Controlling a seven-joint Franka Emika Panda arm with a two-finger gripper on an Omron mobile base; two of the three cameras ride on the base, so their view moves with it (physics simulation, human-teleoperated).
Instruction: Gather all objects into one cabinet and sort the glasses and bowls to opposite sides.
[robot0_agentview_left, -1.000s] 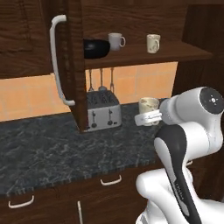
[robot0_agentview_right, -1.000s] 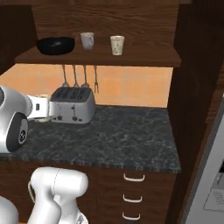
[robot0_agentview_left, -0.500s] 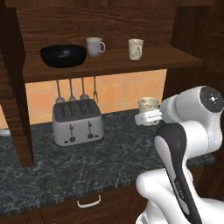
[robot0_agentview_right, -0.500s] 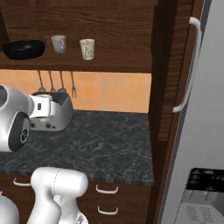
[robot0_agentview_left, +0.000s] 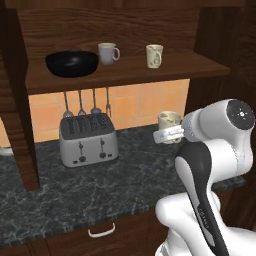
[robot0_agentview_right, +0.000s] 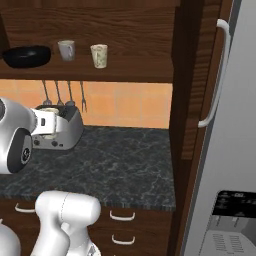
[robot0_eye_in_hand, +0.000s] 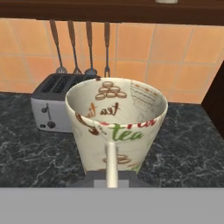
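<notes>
A: Left base view, where's the held cup?

B: Cream cup (robot0_agentview_left: 169, 120) sits upright in the hand (robot0_agentview_left: 168, 134), pinched at its lower part, up in the air above the surface (robot0_agentview_left: 125, 175), right of the toaster (robot0_agentview_left: 88, 139). Hand pokes out leftward from the white arm's round joint.

A: And the rest?

B: On the cabinet shelf (robot0_agentview_left: 125, 72): black bowl (robot0_agentview_left: 72, 63) at left, wide, shallow, glossy. Grey mug (robot0_agentview_left: 107, 52) just beside it w/ handle to the right. 2nd cream cup (robot0_agentview_left: 154, 55) further right, apart from the mug, mottled print. Shelf is dark brown wood w/ grain.

A: Right base view?

B: Same cup (robot0_agentview_right: 48, 113) at the hand (robot0_agentview_right: 46, 122), in front of the toaster (robot0_agentview_right: 62, 127). Shelf (robot0_agentview_right: 100, 75) carries bowl (robot0_agentview_right: 27, 56), mug (robot0_agentview_right: 66, 50), cup (robot0_agentview_right: 99, 55), left to right. Cabinet door (robot0_agentview_right: 197, 75) stands at right w/ a long white curved handle (robot0_agentview_right: 216, 75). Surface (robot0_agentview_right: 115, 165) is dark marbled stone; drawers w/ small white handles (robot0_agentview_right: 122, 216) below.

A: Hand view?

B: Cup (robot0_eye_in_hand: 116, 122) is right up against the camera, tapered, handle towards the camera, rim open; cream w/ brown "tea" lettering and a green word. The pale handle at its near wall is between the fingers, so the hand is clamped on the cup. Behind: brushed-metal toaster (robot0_eye_in_hand: 54, 105), four utensils (robot0_eye_in_hand: 81, 43) hanging on orange tile wall (robot0_eye_in_hand: 175, 57).
</notes>
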